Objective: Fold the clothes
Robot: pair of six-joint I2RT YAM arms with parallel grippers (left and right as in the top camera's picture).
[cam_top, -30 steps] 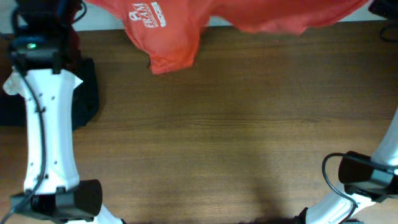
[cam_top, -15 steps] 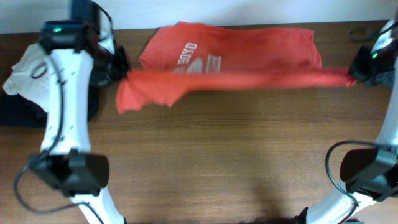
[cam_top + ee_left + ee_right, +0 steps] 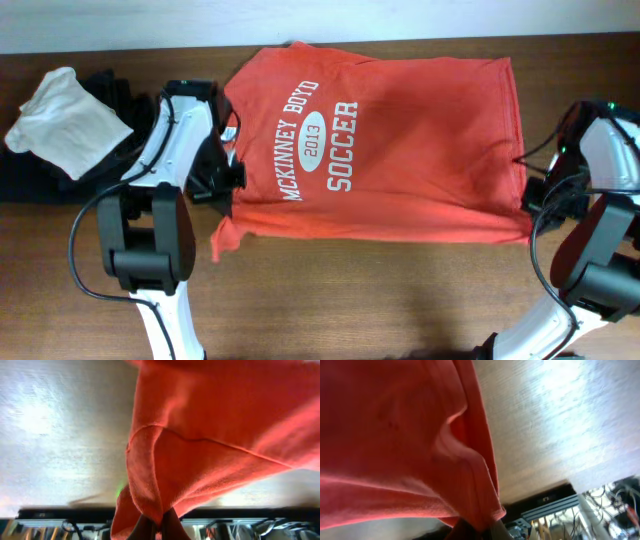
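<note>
A red T-shirt (image 3: 400,130) with white "McKinney Boyd 2013 Soccer" print lies spread across the wooden table, its print facing up. My left gripper (image 3: 228,185) is shut on the shirt's left edge near a sleeve; the left wrist view shows its fingers (image 3: 159,527) pinching a bunched fold of red cloth (image 3: 200,455). My right gripper (image 3: 528,195) is shut on the shirt's right lower corner; the right wrist view shows its fingers (image 3: 479,531) clamped on red cloth (image 3: 395,435).
A dark garment pile (image 3: 60,165) with a beige cloth (image 3: 65,120) on top sits at the far left. The wooden table (image 3: 380,290) stretches in front of the shirt. The table's back edge runs just behind the shirt.
Both arms swung the shirt from the back edge forward and down. It went from hanging bunched, to stretched in a band, to lying spread flat with the print up.
</note>
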